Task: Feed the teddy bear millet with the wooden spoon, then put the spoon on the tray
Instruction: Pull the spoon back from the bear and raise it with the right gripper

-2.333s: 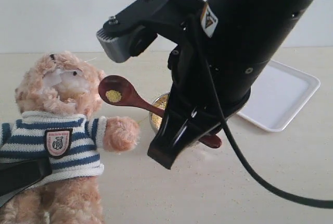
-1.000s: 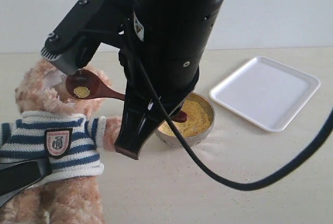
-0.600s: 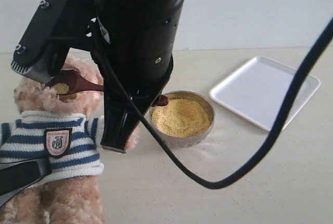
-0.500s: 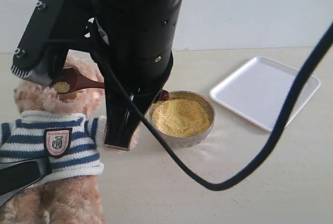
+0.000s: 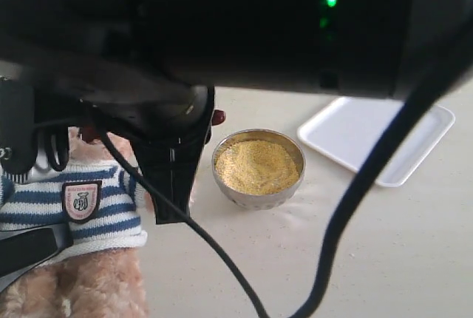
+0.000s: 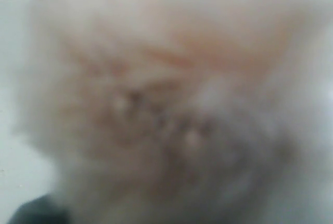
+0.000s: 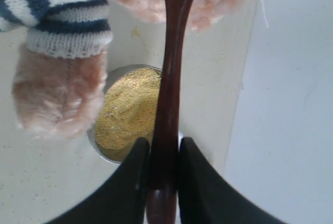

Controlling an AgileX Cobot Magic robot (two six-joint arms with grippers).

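Right claw (image 7: 163, 146) clamps the spoon (image 7: 171, 52) at the bear (image 5: 81, 207) — feeding appears under way; tray (image 5: 332, 132) placement remains.

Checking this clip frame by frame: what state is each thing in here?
Dark reddish-brown wooden spoon: held by its handle, bowl end at the bear's face.
Right hand: shut on the spoon.
Fluffy light-brown teddy bear in striped sweater: upright, head mostly hidden.
Small round metal bowl: full of golden millet.
Flat white rectangular tray: nothing on its visible part.
Left hand: against the bear, open or shut unclear.
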